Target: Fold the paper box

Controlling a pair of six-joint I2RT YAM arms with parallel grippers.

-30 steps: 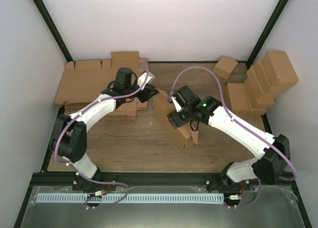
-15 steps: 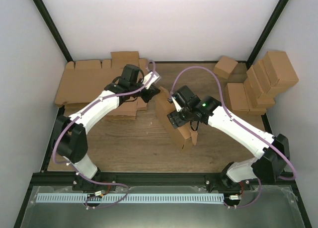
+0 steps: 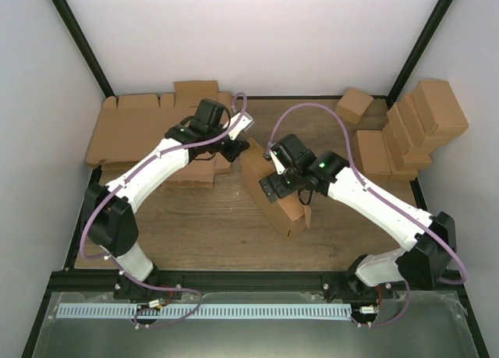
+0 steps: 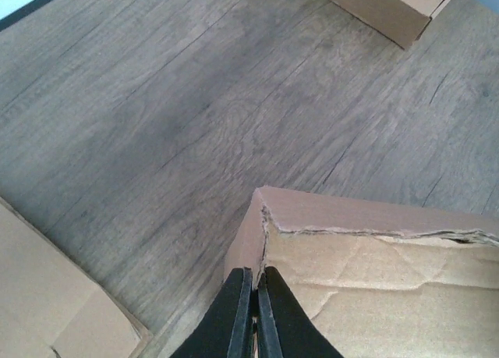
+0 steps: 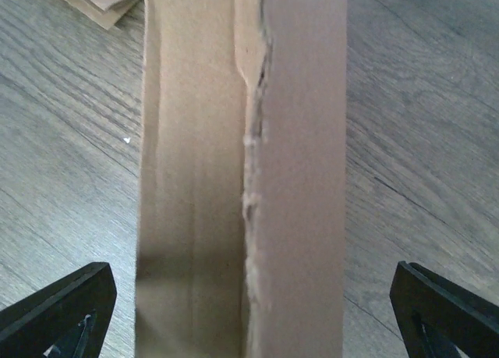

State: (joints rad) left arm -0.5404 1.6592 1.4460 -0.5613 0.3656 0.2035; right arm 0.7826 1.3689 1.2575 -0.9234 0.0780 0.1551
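**Desk:** Where is the paper box [image 3: 274, 196], and who has it?

**Photographer:** Mid-table [image 3: 195, 225], between the two arms, standing on one long edge and running diagonally from far left to near right. The left gripper [image 4: 251, 295] pinches its far corner, fingers clenched with a thin cardboard wall running into the slit between them. The right gripper [image 5: 249, 292] hangs over the box's narrow upper face, spread wide, a finger well clear on either side and touching nothing.

**Desk:** How much folding is done?

**Photographer:** Most of it, by my reading. The walls are up and it reads as a closed, shallow box. A ragged seam along the upper face gapes slightly, so the last flap probably needs pressing or tucking home. After that it needs laying flat.

**Desk:** Anything else in shot?

**Photographer:** Flat blanks [image 3: 136, 132] piled far left, finished boxes [image 3: 413, 128] clustered far right, both apart from the work
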